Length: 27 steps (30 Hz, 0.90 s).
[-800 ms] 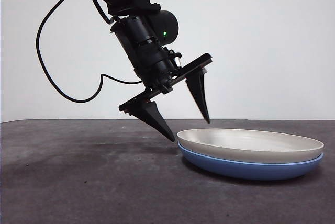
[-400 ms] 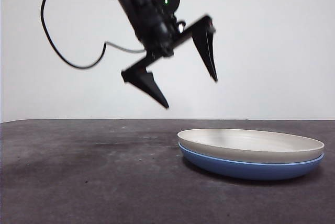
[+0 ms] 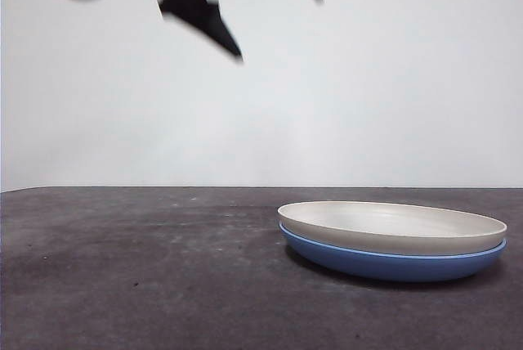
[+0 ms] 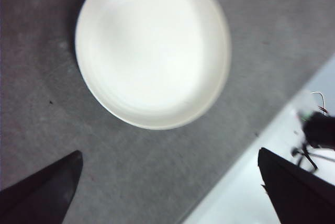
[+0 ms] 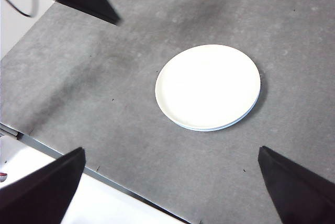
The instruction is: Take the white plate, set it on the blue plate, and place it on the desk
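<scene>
Cream-white plate (image 3: 392, 226) nested on the blue plate (image 3: 392, 262) on the worktop (image 3: 139, 268); left gripper (image 3: 265, 15) high above, jaws apart, empty; right gripper (image 5: 167, 192) likewise apart, well clear.

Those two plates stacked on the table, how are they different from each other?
The white plate is matte cream; the blue plate is glossy blue. The white one sits on top, its inside open to view; the blue one lies underneath on the desk, showing only its outer wall. Both are round, shallow and about the same width.
</scene>
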### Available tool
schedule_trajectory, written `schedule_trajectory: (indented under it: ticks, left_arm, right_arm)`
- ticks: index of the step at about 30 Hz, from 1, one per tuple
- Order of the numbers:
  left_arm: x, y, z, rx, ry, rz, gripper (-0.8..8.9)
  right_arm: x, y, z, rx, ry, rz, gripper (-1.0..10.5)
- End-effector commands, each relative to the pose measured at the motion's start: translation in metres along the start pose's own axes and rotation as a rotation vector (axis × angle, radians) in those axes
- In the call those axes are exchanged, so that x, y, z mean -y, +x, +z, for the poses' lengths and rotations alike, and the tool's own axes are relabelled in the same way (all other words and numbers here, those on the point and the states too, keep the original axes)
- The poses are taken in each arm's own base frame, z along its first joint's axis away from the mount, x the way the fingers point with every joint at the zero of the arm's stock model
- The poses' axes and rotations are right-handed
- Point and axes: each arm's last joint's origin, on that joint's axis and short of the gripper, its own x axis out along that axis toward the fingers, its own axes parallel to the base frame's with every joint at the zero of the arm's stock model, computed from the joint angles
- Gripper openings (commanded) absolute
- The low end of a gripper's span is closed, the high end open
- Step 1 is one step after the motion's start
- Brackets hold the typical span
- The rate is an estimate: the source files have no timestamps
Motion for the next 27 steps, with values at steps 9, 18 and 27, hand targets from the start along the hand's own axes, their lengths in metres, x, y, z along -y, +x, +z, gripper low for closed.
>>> schedule_trajectory:
  ticks: [9,18,27]
  left_arm:
    - [0.048,-0.119,-0.074,0.230,0.203,-0.009,5.72]
    - [0.047,-0.158,-0.176,0.442,0.246,0.122,5.72]
    - [0.038,-0.158,-0.253,0.557,0.275,0.114,5.67]
  right_arm:
    - [-0.001,-0.003,0.002,0.003,0.037,0.000,6.2]
    - [-0.001,-0.003,0.002,0.003,0.060,0.000,6.2]
    - [-0.001,-0.003,0.002,0.000,0.064,0.000,6.2]
